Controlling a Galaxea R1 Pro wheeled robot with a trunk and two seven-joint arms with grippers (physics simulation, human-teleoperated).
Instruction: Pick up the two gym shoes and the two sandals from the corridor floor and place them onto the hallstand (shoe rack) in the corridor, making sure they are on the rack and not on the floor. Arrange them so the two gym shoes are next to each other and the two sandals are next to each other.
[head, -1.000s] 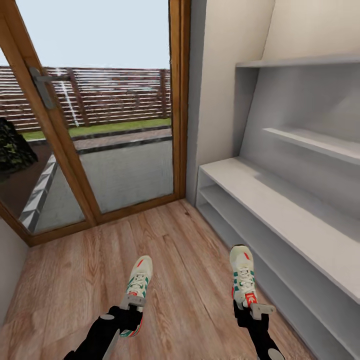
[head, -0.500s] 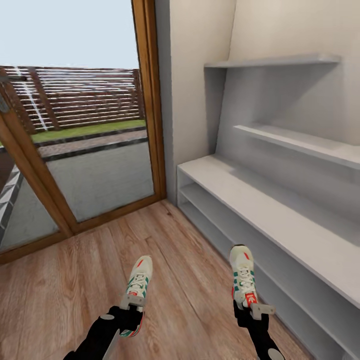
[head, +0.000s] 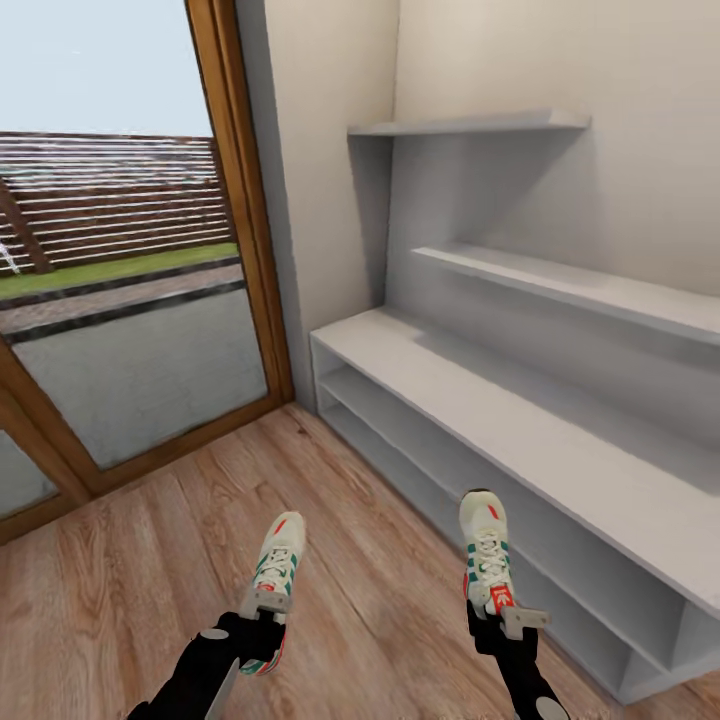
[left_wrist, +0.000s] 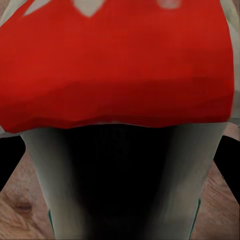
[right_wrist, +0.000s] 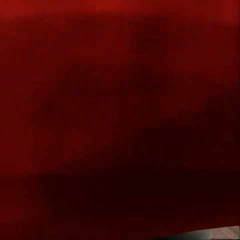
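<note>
I am carrying one gym shoe in each gripper, toes pointing forward, above the corridor floor (head: 150, 540). The left gripper (head: 262, 610) is clamped on the heel end of the left gym shoe (head: 275, 570); the right gripper (head: 505, 615) is clamped on the heel end of the right gym shoe (head: 486, 555). In the left wrist view, the red tongue (left_wrist: 117, 65) is sitting close against the lens.

Judgement on the step in hand: I am facing the hallstand (head: 480, 400) at an angle, with its long bench top and two open shelf levels running off to the right. To place well, I would square up to the unit, raise both shoes clear of the bench edge, and set them down side by side, toes toward the wall, before opening either gripper. A heel-only grip could let a shoe tilt on release.

Surface and room: the bench top is flat, pale grey and bare in the part I am seeing; two staggered wall shelves (head: 560, 285) are hanging above it. A wood-framed glazed door (head: 130, 330) is standing to the left, with a fence and lawn beyond. The floor is light wood-grain plank. I am not seeing the sandals.
</note>
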